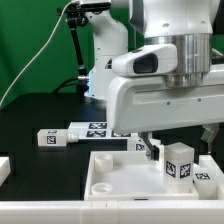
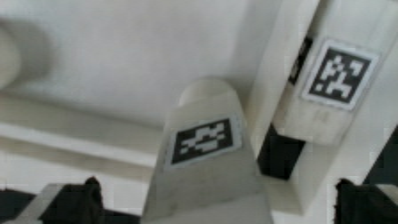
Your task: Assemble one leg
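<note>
Exterior view has the arm hunched low over the white tabletop [image 1: 115,170], wrist pointing straight down, gripper [image 1: 152,147] just above the tray. One leg [image 1: 180,162] stands upright on the tabletop right beside the fingers, more legs lying on the black table behind. The fingers are spread, not pinching anything.

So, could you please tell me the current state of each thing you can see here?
gripper: lowered into the tabletop, open.
tabletop: lying flat, rim up.
leg: standing upright in the tabletop.
second leg: lying on its side on the black table.
</note>
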Tool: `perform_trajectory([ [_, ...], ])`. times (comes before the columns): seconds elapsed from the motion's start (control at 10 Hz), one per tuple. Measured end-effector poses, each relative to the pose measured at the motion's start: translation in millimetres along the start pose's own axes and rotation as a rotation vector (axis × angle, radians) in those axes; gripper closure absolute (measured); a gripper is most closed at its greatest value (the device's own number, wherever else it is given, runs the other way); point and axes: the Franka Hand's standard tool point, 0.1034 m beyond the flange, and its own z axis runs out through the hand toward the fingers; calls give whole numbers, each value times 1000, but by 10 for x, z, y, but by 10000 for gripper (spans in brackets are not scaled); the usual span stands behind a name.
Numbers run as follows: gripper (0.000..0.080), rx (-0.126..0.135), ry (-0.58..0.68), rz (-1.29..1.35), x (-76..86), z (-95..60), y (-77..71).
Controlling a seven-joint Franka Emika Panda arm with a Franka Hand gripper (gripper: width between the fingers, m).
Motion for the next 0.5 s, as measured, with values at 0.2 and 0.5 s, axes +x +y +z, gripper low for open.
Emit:
perform_trajectory([
  [0.2,151,-2,6,-29,17,5,8],
  [0.5,151,-3,5,-118,16,5,17],
])
